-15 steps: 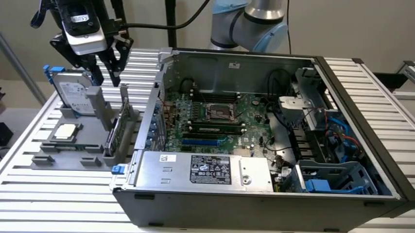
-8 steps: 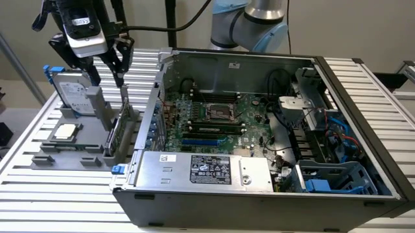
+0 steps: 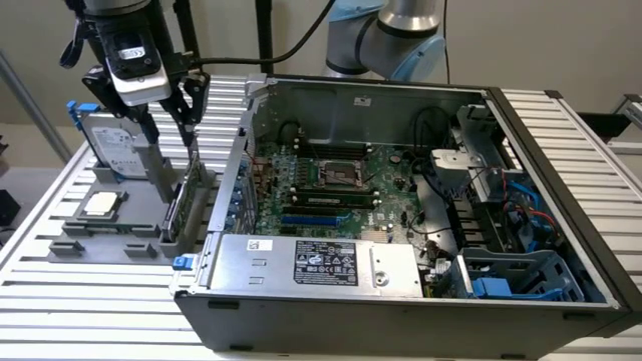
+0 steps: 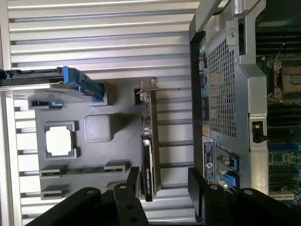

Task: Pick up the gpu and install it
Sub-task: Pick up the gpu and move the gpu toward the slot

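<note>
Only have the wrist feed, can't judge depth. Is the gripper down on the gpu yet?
Observer: Not clamped. In the exterior view the gripper is open above the gpu, which stands on edge in the tray. I can't tell if they touch.
Operator: Slot free?
Observer: The blue slot on the board looks empty.
Operator: Cables in the way?
Observer: Black cables sit to the exterior view's right of the slot, not across it.
</note>
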You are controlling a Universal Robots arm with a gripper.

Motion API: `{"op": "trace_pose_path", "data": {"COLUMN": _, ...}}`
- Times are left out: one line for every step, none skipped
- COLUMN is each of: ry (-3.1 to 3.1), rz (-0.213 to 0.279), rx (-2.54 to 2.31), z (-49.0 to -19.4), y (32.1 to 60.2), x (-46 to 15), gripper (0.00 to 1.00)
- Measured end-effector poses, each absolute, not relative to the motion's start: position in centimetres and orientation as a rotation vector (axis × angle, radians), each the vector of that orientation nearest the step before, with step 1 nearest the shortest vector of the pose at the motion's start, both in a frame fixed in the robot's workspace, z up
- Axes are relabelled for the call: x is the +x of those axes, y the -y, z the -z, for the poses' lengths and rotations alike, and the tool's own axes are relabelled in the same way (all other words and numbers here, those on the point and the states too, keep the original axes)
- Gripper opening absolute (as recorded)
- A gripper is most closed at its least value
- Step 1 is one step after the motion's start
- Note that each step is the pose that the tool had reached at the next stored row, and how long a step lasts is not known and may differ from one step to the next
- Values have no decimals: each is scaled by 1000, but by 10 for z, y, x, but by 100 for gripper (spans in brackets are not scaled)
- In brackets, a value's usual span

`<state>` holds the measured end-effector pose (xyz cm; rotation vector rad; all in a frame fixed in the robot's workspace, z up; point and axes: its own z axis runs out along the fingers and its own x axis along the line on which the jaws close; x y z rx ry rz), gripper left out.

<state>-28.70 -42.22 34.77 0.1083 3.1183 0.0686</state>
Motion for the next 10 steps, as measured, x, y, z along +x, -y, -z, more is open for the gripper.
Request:
{"op": "trace_pose_path", "data": {"ry": -3118, "rz": -68, "rx": 108, "z": -346, "y": 422, "x": -287, "gripper": 100}}
{"op": "trace_pose_path", "data": {"ry": -3118, "rz": -69, "rx": 108, "z": -344, "y": 422, "x": -287, "gripper": 100}}
{"op": "trace_pose_path", "data": {"ry": -3118, "rz": -69, "rx": 108, "z": -342, "y": 423, "x": -287, "gripper": 100}}
{"op": "trace_pose_path", "data": {"ry": -3118, "rz": -69, "rx": 107, "z": -340, "y": 423, "x": -287, "gripper": 100}}
{"op": "trace_pose_path", "data": {"ry": -3118, "rz": -69, "rx": 107, "z": -339, "y": 424, "x": -288, "gripper": 100}}
{"op": "trace_pose_path", "data": {"ry": -3118, "rz": -69, "rx": 107, "z": -337, "y": 424, "x": -288, "gripper": 100}}
{"op": "trace_pose_path", "data": {"ry": -3118, "rz": -69, "rx": 106, "z": -335, "y": 425, "x": -288, "gripper": 100}}
{"op": "trace_pose_path", "data": {"ry": -3119, "rz": -69, "rx": 106, "z": -333, "y": 426, "x": -288, "gripper": 100}}
{"op": "trace_pose_path", "data": {"ry": -3119, "rz": -69, "rx": 105, "z": -331, "y": 427, "x": -289, "gripper": 100}}
{"op": "trace_pose_path", "data": {"ry": -3119, "rz": -68, "rx": 105, "z": -330, "y": 428, "x": -289, "gripper": 100}}
